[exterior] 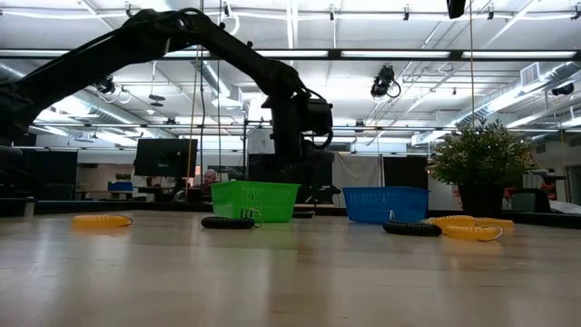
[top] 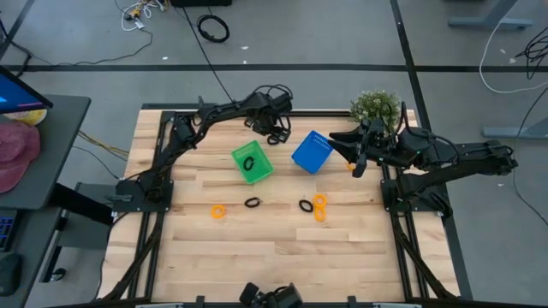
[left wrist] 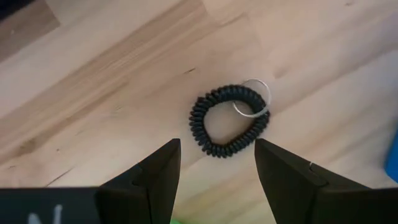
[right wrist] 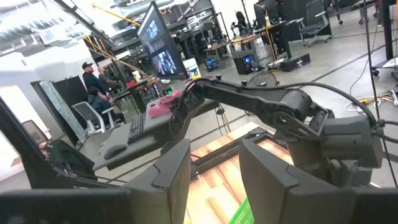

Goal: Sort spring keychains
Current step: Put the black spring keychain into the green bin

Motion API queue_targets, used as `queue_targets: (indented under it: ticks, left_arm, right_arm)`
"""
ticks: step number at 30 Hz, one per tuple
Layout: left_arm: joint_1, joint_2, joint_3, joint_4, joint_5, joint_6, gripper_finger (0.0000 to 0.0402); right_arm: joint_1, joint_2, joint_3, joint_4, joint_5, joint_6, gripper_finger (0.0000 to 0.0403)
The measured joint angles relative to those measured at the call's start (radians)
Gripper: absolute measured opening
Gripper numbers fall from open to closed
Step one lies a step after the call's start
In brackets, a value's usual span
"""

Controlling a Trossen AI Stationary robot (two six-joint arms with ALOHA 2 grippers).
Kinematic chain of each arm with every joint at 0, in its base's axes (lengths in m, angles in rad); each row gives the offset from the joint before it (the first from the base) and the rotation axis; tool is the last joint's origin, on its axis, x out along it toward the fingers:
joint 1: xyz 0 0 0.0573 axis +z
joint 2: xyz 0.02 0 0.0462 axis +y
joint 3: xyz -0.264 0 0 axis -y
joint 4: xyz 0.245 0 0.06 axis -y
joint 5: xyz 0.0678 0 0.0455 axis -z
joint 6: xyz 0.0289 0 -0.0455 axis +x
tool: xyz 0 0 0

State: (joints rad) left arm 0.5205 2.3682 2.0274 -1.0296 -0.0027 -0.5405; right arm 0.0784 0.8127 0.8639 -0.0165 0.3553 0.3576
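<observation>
Watching from my remote station: I had all four feeds up.
Left gripper (left wrist: 211,180): it hung over the back of the desk (top: 257,248), between the green basket (top: 252,163) and the blue basket (top: 312,151); its fingers were spread, with nothing between them.
Target under it: a black spring keychain (left wrist: 230,121) lay flat on the wood just ahead of the fingertips, a thin metal split ring (left wrist: 252,98) clipped through one side of its coil.
Right gripper (top: 358,154): it waited by the potted plant (top: 375,107) at the desk's right back corner; its fingers stood apart and I saw nothing held.
Already sorted: one black keychain (top: 249,164) lay inside the green basket.
Left on the desk: an orange keychain (top: 219,210) at front left, a black one (top: 252,203) near the middle, another black one (top: 306,204) touching or just beside an orange pair (top: 319,207) to the right.
Handling, my judgement: these coils looked light, soft and springy, so a pinch would squash the loop, not meet resistance, and a stretched coil could snap back or flick away.
Where to grip, my judgement: I reckoned on closing across one side of the coiled band, away from the metal ring, since the smooth ring would likely slip out of the fingers.
Risk, my judgement: the fingertips could drag the loop along the wood instead of lifting it.
</observation>
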Motion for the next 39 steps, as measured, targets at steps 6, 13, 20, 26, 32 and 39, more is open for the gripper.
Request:
queue_targets:
  ticks: [6, 13, 20, 26, 32, 39]
  left_arm:
    - [0.009, 0.004, 0.0, 0.031, 0.0, -0.071, 0.0209]
    - [0.034, 0.003, -0.032, 0.021, 0.01, -0.104, 0.0209]
    - [0.043, 0.003, -0.051, 0.042, 0.055, -0.125, 0.0209]
    - [0.048, 0.003, -0.052, 0.052, 0.104, -0.165, 0.0209]
    - [0.058, 0.003, -0.052, 0.046, 0.133, -0.254, 0.0196]
    - [0.061, 0.003, -0.052, 0.035, 0.126, -0.258, 0.0159]
  right_arm:
    - [0.0, 0.0, 0.0, 0.0, 0.0, 0.0, 0.0141]
    - [0.0, 0.0, 0.0, 0.0, -0.01, 0.0, 0.0141]
    - [0.0, 0.0, 0.0, 0.0, -0.01, 0.0, 0.0141]
    - [0.0, 0.0, 0.0, 0.0, -0.01, 0.0, 0.0141]
    - [0.0, 0.0, 0.0, 0.0, -0.031, 0.0, 0.0141]
    - [0.0, 0.0, 0.0, 0.0, -0.035, 0.0, 0.0141]
